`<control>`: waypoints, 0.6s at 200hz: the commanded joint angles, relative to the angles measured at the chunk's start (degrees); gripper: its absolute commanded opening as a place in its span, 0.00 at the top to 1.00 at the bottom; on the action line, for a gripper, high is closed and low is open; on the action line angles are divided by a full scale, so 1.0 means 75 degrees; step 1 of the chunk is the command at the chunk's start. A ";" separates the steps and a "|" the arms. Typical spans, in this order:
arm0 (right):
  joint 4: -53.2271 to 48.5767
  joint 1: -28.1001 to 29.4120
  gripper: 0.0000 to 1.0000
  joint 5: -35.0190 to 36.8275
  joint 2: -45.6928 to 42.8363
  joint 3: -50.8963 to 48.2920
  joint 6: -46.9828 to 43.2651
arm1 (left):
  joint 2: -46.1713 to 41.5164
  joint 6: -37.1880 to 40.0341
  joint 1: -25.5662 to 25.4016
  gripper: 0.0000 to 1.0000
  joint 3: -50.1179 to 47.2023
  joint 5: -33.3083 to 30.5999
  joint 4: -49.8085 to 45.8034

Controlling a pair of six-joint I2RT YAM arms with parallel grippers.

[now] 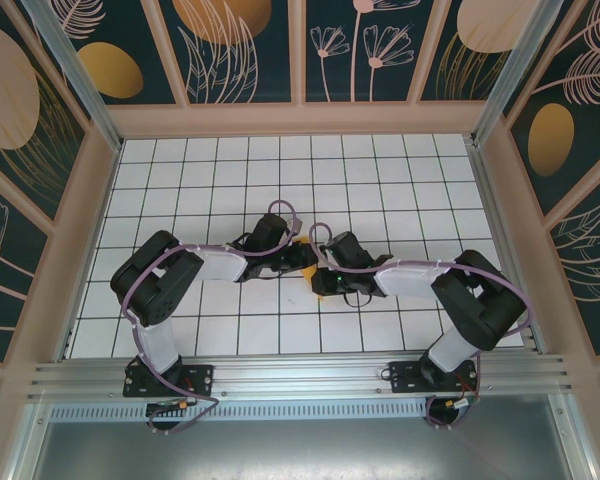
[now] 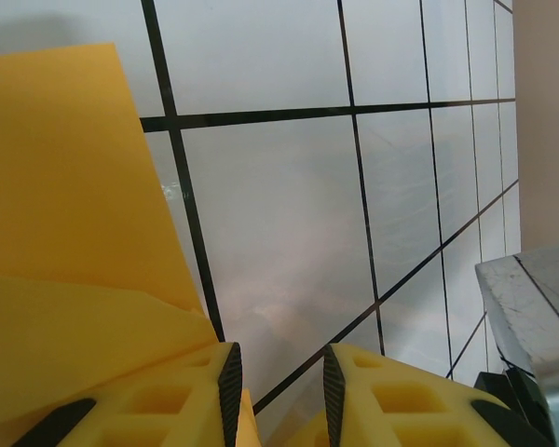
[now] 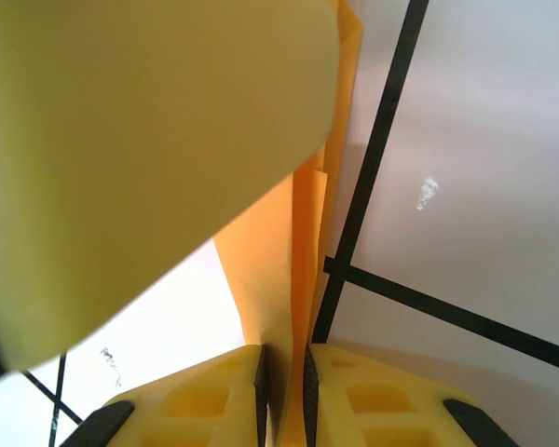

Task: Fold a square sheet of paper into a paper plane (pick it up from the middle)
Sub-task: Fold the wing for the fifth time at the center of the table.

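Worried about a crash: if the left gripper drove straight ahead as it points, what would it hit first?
Most likely the tiled table, seen between the left gripper's fingers; the orange paper sits off to one side.

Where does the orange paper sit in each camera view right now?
Top external: orange paper mid-table, between the two arms.
Left wrist: orange paper covers the left side.
Right wrist: orange paper stands centre, between the right gripper pads.
Shared landmark: black grid lines on the table.

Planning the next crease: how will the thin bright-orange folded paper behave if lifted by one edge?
Likely floppy: the thin bright-orange folded paper stands in loose, parted layers. Probably very light; the right gripper pinching it should suffice. It may slip on the glossy white tiled table.
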 commanded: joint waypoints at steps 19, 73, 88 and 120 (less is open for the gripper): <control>0.0541 -0.0202 0.76 -0.0650 0.0077 -0.0405 0.0291 | 0.0233 0.0180 0.0034 0.69 0.0140 0.0025 -0.0138; 0.0927 -0.0508 0.72 -0.1221 -0.0108 -0.0693 0.0619 | 0.0286 0.0201 0.0036 0.69 0.0066 0.0013 -0.0112; 0.0926 -0.0536 0.75 -0.1244 -0.0077 -0.0721 0.0620 | 0.0287 0.0194 0.0036 0.69 0.0083 0.0019 -0.0105; 0.0986 -0.0597 0.79 -0.1371 0.0047 -0.0773 0.0701 | 0.0332 0.0228 0.0037 0.69 0.0129 0.0042 -0.0125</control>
